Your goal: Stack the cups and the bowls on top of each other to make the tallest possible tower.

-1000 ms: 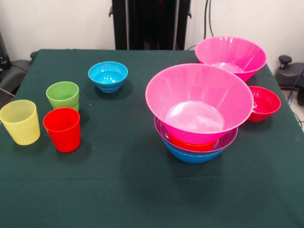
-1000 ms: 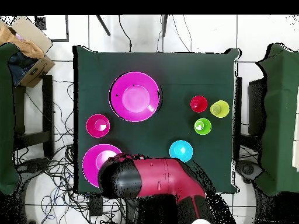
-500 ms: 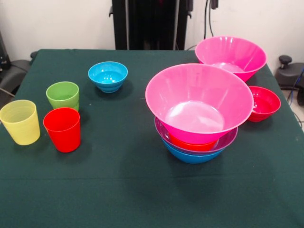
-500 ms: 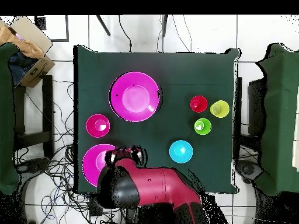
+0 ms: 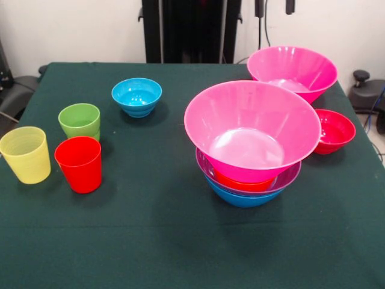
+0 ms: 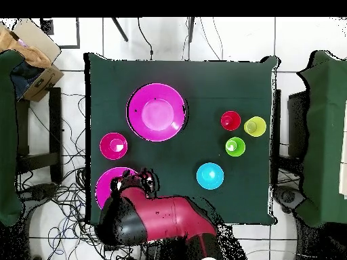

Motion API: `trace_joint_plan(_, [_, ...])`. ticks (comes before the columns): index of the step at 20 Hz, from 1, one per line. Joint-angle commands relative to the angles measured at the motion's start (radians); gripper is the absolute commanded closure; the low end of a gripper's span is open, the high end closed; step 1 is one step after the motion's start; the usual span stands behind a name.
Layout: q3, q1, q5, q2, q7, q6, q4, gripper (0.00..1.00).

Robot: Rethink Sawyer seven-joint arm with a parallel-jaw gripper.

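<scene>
While the gripper (image 5: 275,6) hangs over the spare pink bowl (image 5: 293,70), fingers apart and empty, that glossy, light bowl looks slippery; grip its rim.

I've got the red and black arm (image 6: 152,220) swinging across the robot-side edge of the green table, away from the small glossy cyan bowl (image 6: 210,176) and toward the loose large glossy pink bowl (image 6: 108,186). Its gripper (image 5: 275,6) now pokes in at the top of the front view, two dark tips above that pink bowl (image 5: 293,71), where none showed a second ago.
</scene>
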State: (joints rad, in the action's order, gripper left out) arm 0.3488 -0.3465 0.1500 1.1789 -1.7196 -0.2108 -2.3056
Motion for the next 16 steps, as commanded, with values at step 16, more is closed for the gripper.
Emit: trace_joint_plan(16, [-0.357, 0.155, 0.190, -0.283, -0.016, 0.592, 0.074, 0.00])
